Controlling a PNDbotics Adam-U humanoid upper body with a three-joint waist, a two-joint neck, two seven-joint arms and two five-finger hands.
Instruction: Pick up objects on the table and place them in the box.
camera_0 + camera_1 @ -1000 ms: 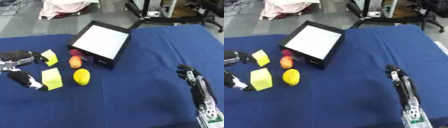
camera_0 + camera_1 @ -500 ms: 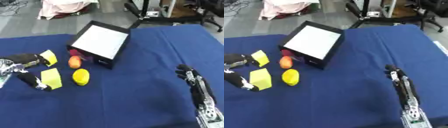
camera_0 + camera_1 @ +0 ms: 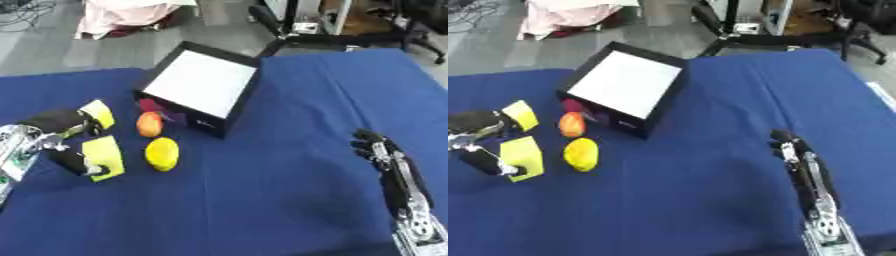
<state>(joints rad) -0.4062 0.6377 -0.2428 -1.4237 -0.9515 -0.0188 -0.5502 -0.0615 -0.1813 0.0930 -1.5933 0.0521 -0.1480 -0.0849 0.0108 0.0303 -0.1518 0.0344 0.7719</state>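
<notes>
I'm seeing my left hand (image 3: 54,134) lying low at the left edge of the table, dark fingers above and the thumb below, curled round a yellow block (image 3: 103,157). The block is looking matte and flat-faced, with squared edges, and it is sitting between the fingers and the thumb tip, which is touching its lower corner. A second yellow block (image 3: 97,113), smaller and tilted, is lying just beside the back of the fingers, touching or nearly touching them; I cannot tell which.

Just right of the held block, a lemon (image 3: 162,153) is resting on the cloth, oval and smooth-skinned. Above it an orange-red fruit (image 3: 150,124) is standing near the box wall, rounded and slightly glossy. A dark red print (image 3: 149,104) is showing behind that fruit, on the outer wall of the box.

The box (image 3: 203,88) is sitting tilted at the middle far part of the table, square, with stiff black walls and a plain white inside. Nothing is showing inside it.

The blue cloth (image 3: 262,195) is covering the whole table, soft and faintly creased.

My right hand (image 3: 796,155) is resting well apart at the lower right, fingers bent and pointing left, holding nothing, with the silver wrist below it.

Beyond the far edge, a pink bundle of fabric (image 3: 131,14) is lying on the grey floor.
</notes>
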